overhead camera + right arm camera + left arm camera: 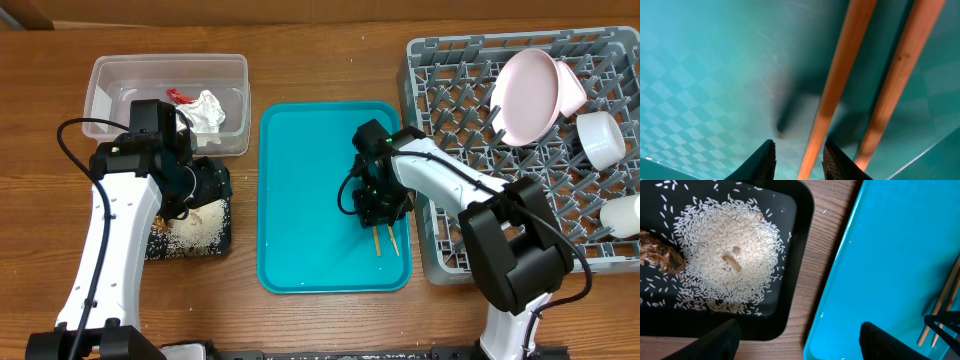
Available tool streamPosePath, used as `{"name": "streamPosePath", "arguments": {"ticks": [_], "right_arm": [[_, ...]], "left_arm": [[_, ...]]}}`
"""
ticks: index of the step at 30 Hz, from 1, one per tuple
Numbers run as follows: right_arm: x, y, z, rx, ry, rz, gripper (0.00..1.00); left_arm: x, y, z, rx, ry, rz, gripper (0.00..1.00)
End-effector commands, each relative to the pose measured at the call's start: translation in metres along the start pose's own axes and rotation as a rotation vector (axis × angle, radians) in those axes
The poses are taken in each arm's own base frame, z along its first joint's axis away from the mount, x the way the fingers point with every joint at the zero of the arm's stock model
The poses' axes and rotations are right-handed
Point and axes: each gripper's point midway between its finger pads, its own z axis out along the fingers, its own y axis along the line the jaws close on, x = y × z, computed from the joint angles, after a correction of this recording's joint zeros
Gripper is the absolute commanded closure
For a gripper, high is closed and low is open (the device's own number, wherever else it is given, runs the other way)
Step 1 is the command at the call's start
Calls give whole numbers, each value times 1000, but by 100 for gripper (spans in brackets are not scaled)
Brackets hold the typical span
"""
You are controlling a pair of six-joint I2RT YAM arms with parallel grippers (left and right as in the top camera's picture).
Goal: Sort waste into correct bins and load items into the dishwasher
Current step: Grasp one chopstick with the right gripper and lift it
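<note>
The chopsticks (385, 241) lie on the teal tray (300, 200). My right gripper (378, 212) is low over them. In the right wrist view its fingers (799, 161) are slightly apart and straddle one chopstick (840, 75), with the other chopstick (900, 75) outside them. My left gripper (205, 185) hangs open and empty over the black tray (155, 250), which holds rice (725, 255) and a brown lump (660, 255). The clear tub (110, 75) holds the napkin (210, 110) and the red wrapper (180, 97). The grey dish rack (450, 100) holds the pink plate (528, 95), a bowl (603, 138) and another white vessel (625, 215).
The black tray's rim (800, 210) and the teal tray's edge (840, 280) have a strip of wooden table between them. The dish rack stands right against the teal tray's right side.
</note>
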Motion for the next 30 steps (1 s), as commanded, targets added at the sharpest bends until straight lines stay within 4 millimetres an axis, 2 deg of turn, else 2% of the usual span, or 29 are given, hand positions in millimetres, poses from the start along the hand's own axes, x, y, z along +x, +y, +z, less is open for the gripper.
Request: {"name": "streamPosePath", "arguments": {"ticks": [1,6,14,16,18,20,24,27,30], "right_arm": [[17,-11,17,41,57,35,67],[27,-15,25,46,82,41,85],[28,-13,22,37,93,43,86],[27,-11,17,37,94,44,96],[22,-8,9,33,76,40,96],[15,-4,-2,26,38,31,96],[-3,6,-39,16,-84,3,96],[-10,8,-75,40,-184,-14,96],[-12,0,-114,117,-284,-15,96]], "left_arm": [[-1,-4,-1,11,-2,19,22],[-2,-4,-1,12,-4,19,22],[-2,-4,-1,12,-3,19,22],[-2,-4,-1,12,-4,19,21],[-2,-4,-1,12,-4,19,22],[-2,-4,-1,11,-4,19,22],[-2,-4,-1,11,-3,19,21],[-2,-4,-1,11,-4,19,21],[-2,-4,-1,11,-4,19,21]]}}
